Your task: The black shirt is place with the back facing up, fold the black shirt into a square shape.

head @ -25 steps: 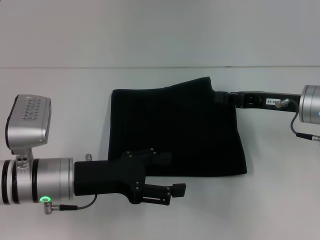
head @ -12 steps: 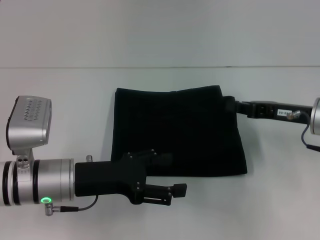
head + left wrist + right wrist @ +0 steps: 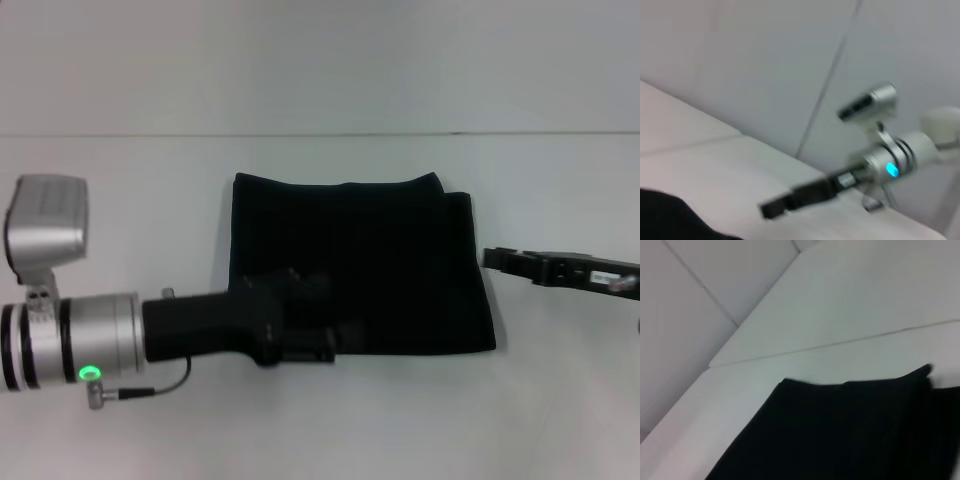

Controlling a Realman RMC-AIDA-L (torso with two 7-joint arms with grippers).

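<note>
Though folding looks nearly done, the shirt [image 3: 360, 265] lies roughly square; left gripper [image 3: 300, 335] rests on its near edge, right gripper [image 3: 500, 260] beside it, apart; the left is open, the right nearly closed.

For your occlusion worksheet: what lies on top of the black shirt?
The left gripper overlaps the black shirt at its near edge. The fabric beneath it is hidden. The right gripper is off to the side.

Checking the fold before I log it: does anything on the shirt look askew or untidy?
Nearly square, but the black shirt has a lower layer poking out unevenly at its far right corner. Left hand overlaps its near edge; right hand is off it.
</note>
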